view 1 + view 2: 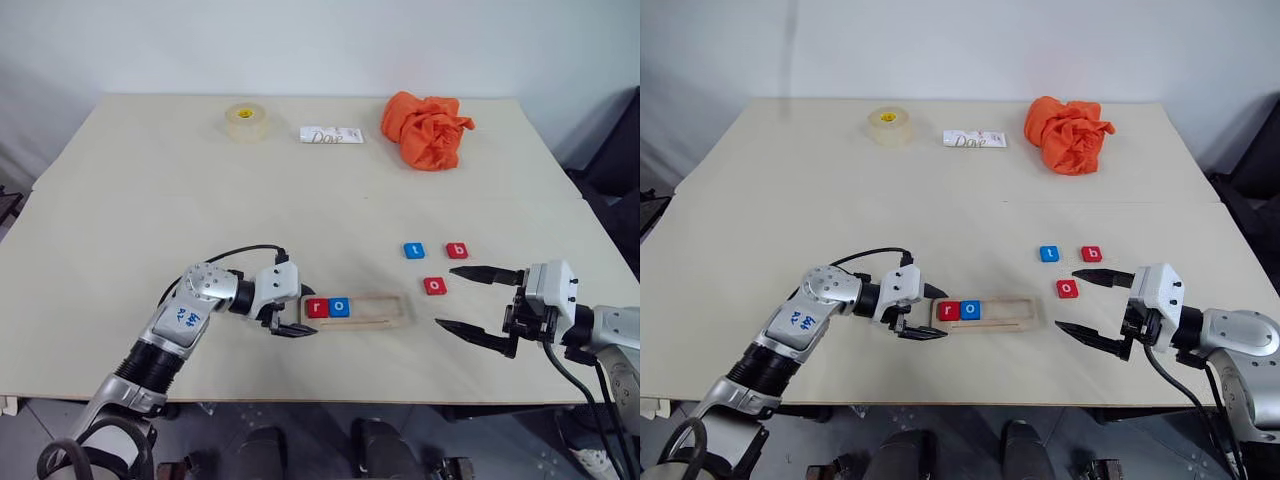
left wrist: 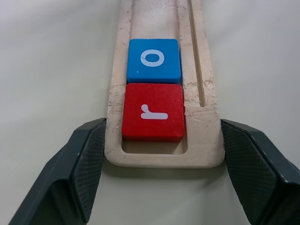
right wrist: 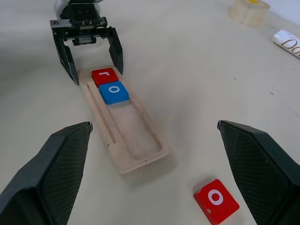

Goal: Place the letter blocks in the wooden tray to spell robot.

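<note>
The long pale wooden tray point(image 1: 356, 309) lay on the beige table point(image 1: 150, 190) with a red square "r" tile point(image 2: 153, 111) and a blue "o" tile point(image 2: 153, 60) seated at its left end, so two of five letters were placed. The left gripper point(image 2: 154, 164) stood with jaws apart, one finger on each side of that tray end, seemingly steadying it; whether the pads touched the wood was unclear. The right gripper point(image 1: 478, 304) hung wide open and empty. The red "o" tile point(image 3: 216, 200) lay between and just ahead of its jaws; the red "b" tile point(image 1: 457, 250) and blue "t" tile point(image 1: 414, 250) lay farther beyond. Judgement: "b" was next, calling for a reach past the "o".
</note>
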Available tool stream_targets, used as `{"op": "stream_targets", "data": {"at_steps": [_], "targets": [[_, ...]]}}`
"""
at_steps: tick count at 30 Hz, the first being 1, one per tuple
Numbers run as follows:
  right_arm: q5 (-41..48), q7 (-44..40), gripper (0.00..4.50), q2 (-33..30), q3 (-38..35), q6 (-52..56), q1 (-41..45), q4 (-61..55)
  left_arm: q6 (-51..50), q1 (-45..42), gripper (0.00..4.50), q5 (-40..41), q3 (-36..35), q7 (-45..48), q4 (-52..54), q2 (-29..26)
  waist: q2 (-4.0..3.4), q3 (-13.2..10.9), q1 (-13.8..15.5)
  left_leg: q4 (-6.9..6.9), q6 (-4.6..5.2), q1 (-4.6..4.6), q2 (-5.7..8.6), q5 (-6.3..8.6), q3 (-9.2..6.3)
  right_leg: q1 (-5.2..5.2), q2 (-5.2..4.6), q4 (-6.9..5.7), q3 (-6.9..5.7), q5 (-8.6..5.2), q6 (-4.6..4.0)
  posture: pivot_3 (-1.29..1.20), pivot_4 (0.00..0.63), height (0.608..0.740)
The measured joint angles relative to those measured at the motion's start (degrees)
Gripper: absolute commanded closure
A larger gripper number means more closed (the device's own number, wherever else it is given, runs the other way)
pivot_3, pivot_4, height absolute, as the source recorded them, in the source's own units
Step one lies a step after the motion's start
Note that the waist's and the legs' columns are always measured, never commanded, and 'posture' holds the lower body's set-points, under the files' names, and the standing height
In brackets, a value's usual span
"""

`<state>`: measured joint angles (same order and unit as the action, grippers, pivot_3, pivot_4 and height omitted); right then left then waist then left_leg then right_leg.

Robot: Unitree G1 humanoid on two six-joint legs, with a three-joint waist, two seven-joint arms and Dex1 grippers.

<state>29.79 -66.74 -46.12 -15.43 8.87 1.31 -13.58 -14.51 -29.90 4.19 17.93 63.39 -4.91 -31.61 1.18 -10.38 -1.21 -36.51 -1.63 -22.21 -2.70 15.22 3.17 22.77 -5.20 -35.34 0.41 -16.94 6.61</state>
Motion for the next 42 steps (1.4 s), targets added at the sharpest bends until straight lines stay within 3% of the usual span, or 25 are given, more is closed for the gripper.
{"op": "stream_targets", "data": {"at_steps": [6,11,21,30,33,42], "targets": [[-0.03,-0.14,0.00,-0.02,0.09,0.14,2.36,0.27,-1.13,1.74,0.05,0.81,-0.60,0.60,4.07,-1.65,0.01,-0.01,-0.19,0.00,0.00,0.00,-0.01,0.00,-0.01,0.00,0.01,-0.01,0.00,0.00,0.00,0.00,0.150,0.740],[0.06,0.81,0.00,-0.01,0.10,1.40,2.91,0.62,3.43,3.97,0.05,5.24,-8.06,2.22,4.43,-5.16,0.01,-0.01,-0.34,0.01,0.01,0.01,-0.04,0.01,-0.01,0.00,-0.01,0.00,-0.01,-0.01,-0.02,0.00,0.150,0.740],[0.62,14.95,0.00,3.87,-1.37,10.81,-0.98,0.17,14.27,10.35,0.05,17.01,-21.67,7.91,-0.52,-5.45,0.02,-0.01,-0.06,0.01,0.03,-0.01,0.00,0.02,0.00,0.00,-0.11,0.00,-0.03,-0.01,-0.03,0.00,0.150,0.740],[2.27,28.03,0.00,4.68,-4.08,25.00,-6.73,-9.19,24.68,12.58,0.05,18.83,-24.24,11.68,-10.84,-4.25,0.02,-0.01,-0.16,0.03,0.04,-0.01,-0.01,0.03,-0.02,0.00,-0.17,0.01,-0.06,-0.04,-0.09,0.00,0.150,0.740],[2.45,31.18,0.00,7.26,-4.42,26.61,-8.04,-10.70,25.29,12.36,0.05,22.85,-25.58,14.54,-11.60,-1.74,0.02,-0.02,-0.14,0.03,0.05,-0.05,0.00,0.04,-0.02,0.00,-0.18,0.03,-0.07,-0.03,-0.08,0.00,0.150,0.740],[1.49,35.18,0.00,11.27,-4.51,26.49,-9.49,-11.00,25.17,11.91,0.05,23.76,-25.89,18.02,-12.06,-1.56,0.02,-0.01,-0.32,0.04,0.05,-0.04,-0.02,0.04,-0.03,0.01,-0.09,0.04,-0.08,-0.03,-0.06,0.00,0.150,0.740]]}}
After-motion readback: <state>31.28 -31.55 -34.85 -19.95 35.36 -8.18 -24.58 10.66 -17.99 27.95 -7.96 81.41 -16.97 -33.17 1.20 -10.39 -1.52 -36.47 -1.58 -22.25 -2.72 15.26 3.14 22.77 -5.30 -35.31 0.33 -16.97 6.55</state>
